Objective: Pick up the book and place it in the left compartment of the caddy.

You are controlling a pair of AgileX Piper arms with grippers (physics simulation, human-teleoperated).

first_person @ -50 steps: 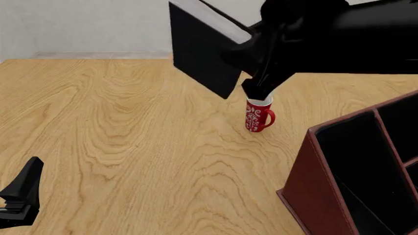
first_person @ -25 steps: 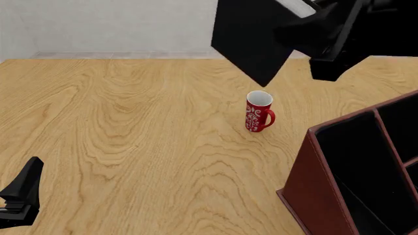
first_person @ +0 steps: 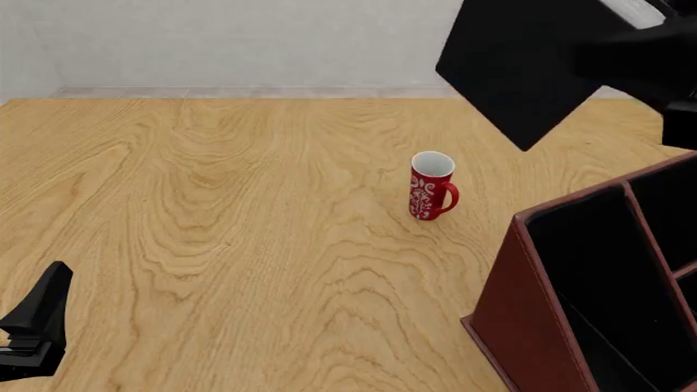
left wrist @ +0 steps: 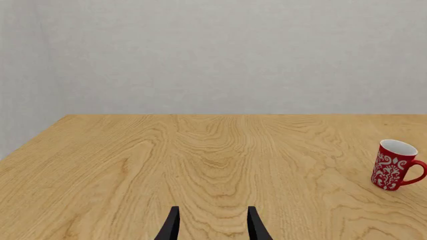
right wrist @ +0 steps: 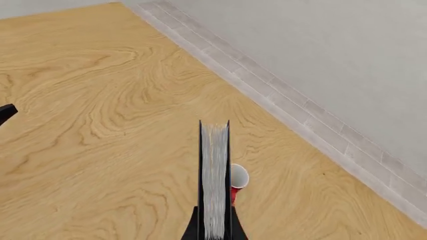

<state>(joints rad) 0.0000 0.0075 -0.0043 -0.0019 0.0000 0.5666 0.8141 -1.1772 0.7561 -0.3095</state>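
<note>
The book [first_person: 521, 69] is black with a grey-white page edge and hangs tilted in the air at the upper right, above and behind the caddy's near corner. My right gripper [first_person: 637, 61] is shut on it. In the right wrist view the page edge [right wrist: 214, 180] stands upright between the fingers [right wrist: 194, 231]. The caddy [first_person: 521, 314] is a reddish-brown box at the lower right. Its wide black left compartment [first_person: 593, 278] lies open below the book. My left gripper [first_person: 33, 327] rests low at the near left, open and empty, as the left wrist view [left wrist: 213, 227] shows.
A red mug with a white pattern [first_person: 432, 186] stands upright on the wooden table [first_person: 218, 204], left of the caddy; it also shows in the left wrist view [left wrist: 395, 165] and under the book in the right wrist view [right wrist: 237, 181]. A grey wall runs along the table's far edge.
My right arm has carried the book rightward, from above the mug to above the caddy's left side. The mug, the caddy and the left arm have not moved.
</note>
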